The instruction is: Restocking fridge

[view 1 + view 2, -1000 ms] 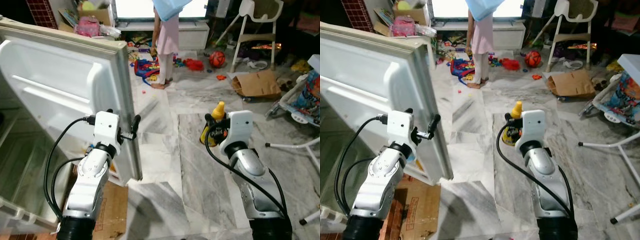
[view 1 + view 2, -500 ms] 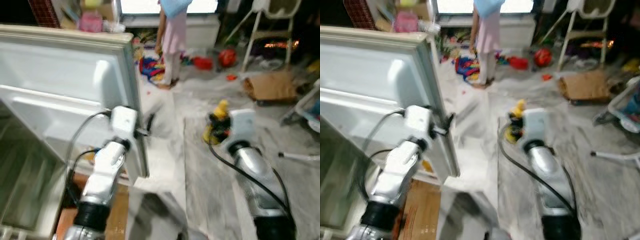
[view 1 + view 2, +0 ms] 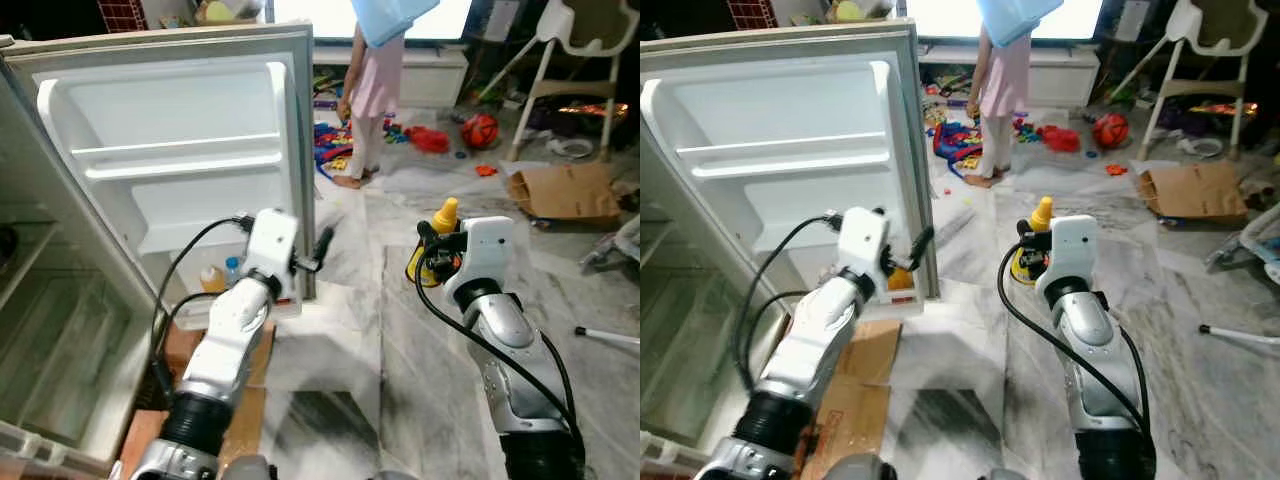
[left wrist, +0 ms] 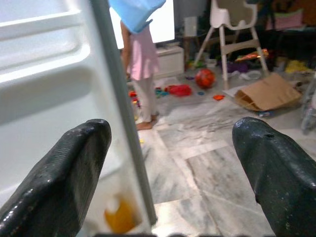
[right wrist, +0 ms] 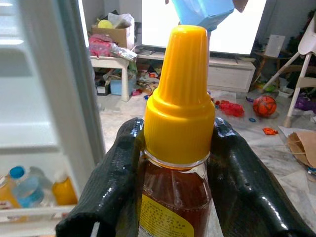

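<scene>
Right of the open fridge door [image 3: 200, 150], the right gripper [image 5: 173, 163] clamps a yellow-capped bottle [image 5: 178, 148] upright, while the left gripper [image 4: 168, 163] is spread wide near the door's edge.

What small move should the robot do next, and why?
Probably carry the honey bottle, clamped in the right gripper, leftward to the fridge door. The door stands open, the left gripper is open at its edge, and its bottom rack holds bottles.
</scene>
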You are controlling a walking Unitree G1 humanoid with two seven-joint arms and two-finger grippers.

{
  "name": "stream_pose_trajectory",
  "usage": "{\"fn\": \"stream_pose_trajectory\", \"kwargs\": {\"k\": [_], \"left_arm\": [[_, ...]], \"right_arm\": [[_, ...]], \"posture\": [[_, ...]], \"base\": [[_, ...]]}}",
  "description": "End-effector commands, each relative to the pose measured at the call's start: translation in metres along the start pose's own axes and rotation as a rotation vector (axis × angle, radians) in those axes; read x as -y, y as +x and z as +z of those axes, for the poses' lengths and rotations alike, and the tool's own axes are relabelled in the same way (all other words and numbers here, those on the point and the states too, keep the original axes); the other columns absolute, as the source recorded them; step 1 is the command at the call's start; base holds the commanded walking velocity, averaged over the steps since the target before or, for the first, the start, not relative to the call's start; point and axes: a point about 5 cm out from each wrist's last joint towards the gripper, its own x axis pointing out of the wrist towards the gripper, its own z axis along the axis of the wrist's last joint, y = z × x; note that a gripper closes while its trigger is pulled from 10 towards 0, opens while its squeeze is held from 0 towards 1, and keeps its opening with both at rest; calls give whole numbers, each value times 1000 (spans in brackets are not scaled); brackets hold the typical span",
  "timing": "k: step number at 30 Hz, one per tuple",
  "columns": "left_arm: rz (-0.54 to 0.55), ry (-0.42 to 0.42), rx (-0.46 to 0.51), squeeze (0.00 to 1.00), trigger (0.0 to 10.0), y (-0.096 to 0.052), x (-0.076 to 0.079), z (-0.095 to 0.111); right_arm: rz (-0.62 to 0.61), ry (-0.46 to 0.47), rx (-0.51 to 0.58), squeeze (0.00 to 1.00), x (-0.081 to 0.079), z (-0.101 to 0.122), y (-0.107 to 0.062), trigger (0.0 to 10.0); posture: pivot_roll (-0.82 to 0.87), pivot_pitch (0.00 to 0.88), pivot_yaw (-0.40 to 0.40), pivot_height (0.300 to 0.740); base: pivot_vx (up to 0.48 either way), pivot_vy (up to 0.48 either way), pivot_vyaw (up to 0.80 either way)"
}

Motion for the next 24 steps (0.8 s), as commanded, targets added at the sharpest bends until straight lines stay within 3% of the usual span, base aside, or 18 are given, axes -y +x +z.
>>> {"fn": "stream_pose_trajectory", "kwargs": {"k": [1,2,6,7,10,20,24], "left_arm": [[59,13,27,0,10000,-11,-12,8],[59,13,27,0,10000,-11,-12,8],[217,15,22,0,10000,-30,-37,6],[303,15,0,0,10000,-40,-51,1],[367,26,-33,0,10000,-47,-62,-6],[414,7,-65,0,10000,-51,-65,-10],[419,0,-71,0,10000,-49,-64,-10]], "right_arm": [[13,-3,44,0,-2,10,3,10000],[13,-3,44,0,-2,10,3,10000],[18,-2,44,0,-2,9,5,10000],[23,0,47,0,-3,10,6,10000],[29,5,54,0,-4,12,7,10000],[54,-14,73,0,-7,16,10,10000],[57,-13,79,0,-7,17,10,10000]], "posture": [[34,0,-2,740],[34,0,-2,740],[43,0,-7,740],[46,0,-10,740],[45,0,-15,740],[38,0,-20,740],[33,0,-20,740]], "base": [[0,0,0],[0,0,0],[0,0,0],[0,0,0],[0,0,0],[209,-313,0],[251,-405,733]]}}
